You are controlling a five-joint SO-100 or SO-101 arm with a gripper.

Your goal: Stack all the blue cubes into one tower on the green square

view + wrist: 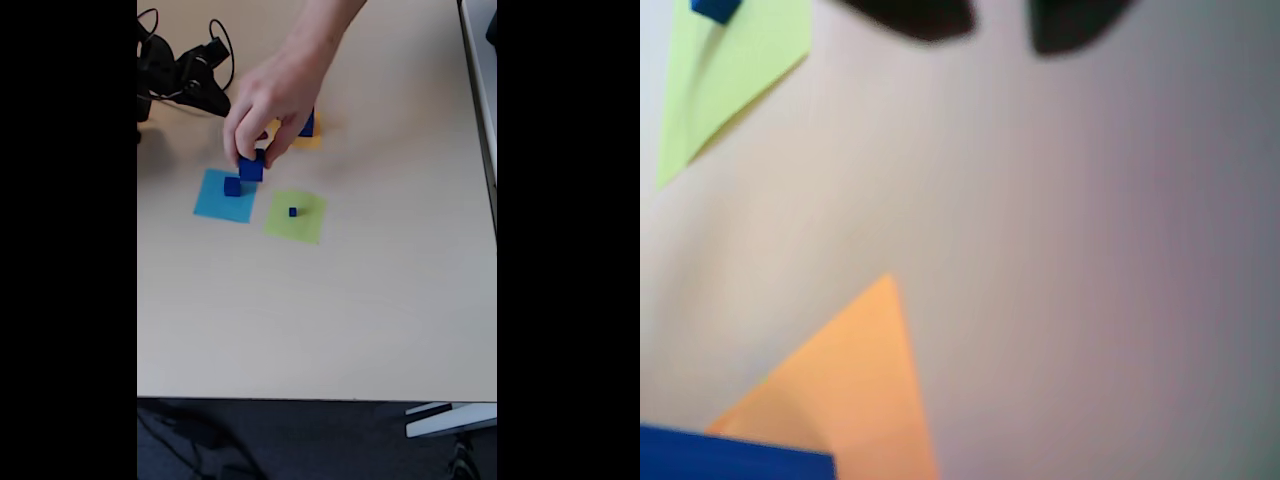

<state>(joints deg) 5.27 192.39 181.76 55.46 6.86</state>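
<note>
At the top edge of the wrist view we see the gripper as two dark, blurred fingertips with a gap of bare table between them, so its jaws stand apart and hold nothing. To the upper left of it in that view lies the flat yellow-green paper square, with a tiny dark-blue cube on it, cut by the frame's top edge. Lower left we find a flat orange paper square, and at the bottom left corner a large dark-blue cube covers part of it. In the fixed view the black robot arm sits in the upper left, well apart from the green square near the middle, where the tiny cube rests. Just left of that lies a flat light-blue paper square bearing a small dark-blue cube. A person's hand reaches from the top and pinches a medium dark-blue cube at the light-blue square's upper edge. All cubes look plain-faced and solid.
</note>
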